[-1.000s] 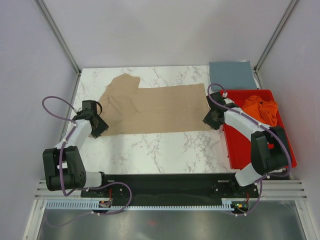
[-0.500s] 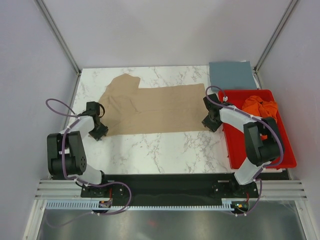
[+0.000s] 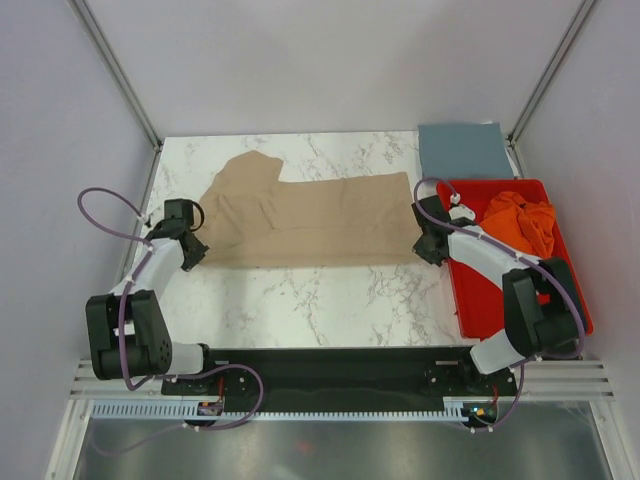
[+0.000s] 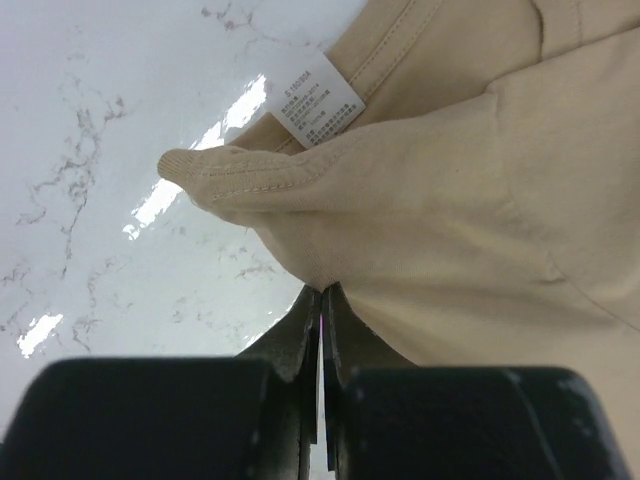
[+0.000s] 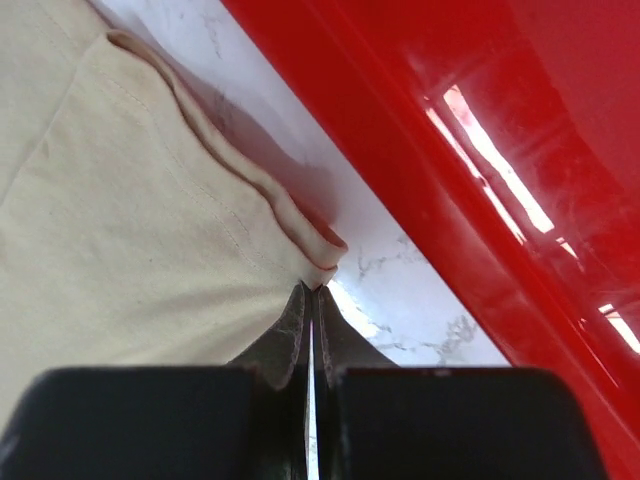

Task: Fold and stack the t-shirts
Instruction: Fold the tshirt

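The tan t-shirt (image 3: 310,220) is pinched at its 2 lower corners by the left hand (image 3: 190,252) and right hand (image 3: 428,246), both clamped shut, low on the desk (image 3: 320,295).

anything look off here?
Nothing spilled or damaged. The tan shirt lies skewed, one sleeve jutting out at far left. The left gripper and right gripper pinch its near corners. The orange shirt is a crumpled heap in the tray.
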Robot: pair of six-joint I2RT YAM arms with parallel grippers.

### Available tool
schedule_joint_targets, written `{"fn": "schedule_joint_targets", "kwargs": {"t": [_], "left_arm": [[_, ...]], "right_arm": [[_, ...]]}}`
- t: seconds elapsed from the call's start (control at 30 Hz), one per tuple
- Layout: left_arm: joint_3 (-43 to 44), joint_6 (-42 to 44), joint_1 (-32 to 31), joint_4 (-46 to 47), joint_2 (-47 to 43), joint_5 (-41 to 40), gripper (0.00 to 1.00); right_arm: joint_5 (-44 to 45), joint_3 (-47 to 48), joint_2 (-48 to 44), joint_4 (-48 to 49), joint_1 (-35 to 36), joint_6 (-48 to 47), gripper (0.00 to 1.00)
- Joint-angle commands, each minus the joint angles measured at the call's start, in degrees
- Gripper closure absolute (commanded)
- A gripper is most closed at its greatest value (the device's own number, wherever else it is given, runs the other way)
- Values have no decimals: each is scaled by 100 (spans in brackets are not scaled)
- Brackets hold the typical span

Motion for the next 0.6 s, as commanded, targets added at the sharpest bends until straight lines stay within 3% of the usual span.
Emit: {"fn": "schedule_joint_targets", "kwargs": {"t": [0.0, 0.1, 0.17, 0.2, 0.33, 0.47, 0.57], "left_arm": [[-342, -10, 44, 44, -203, -221, 98], [-501, -54, 44, 9, -107, -194, 97], [-510, -106, 44, -34, -142, -149, 88], [-527, -176, 61, -104, -211, -141, 79], [-423, -125, 79, -438, -431, -307, 62], [33, 341, 88, -492, -853, -352, 58], [272, 587, 88, -378, -863, 429, 56]], "right_arm": [[467, -478, -336, 205, 21, -228, 100], [450, -830, -433, 260, 21, -219, 100], [406, -918, -486, 216, 21, -255, 100], [380, -910, -529, 172, 21, -272, 99], [222, -656, -722, -223, 21, -342, 72], [-138, -400, -1118, -374, 30, -561, 66], [-682, -225, -1128, -41, 56, -921, 63]]}}
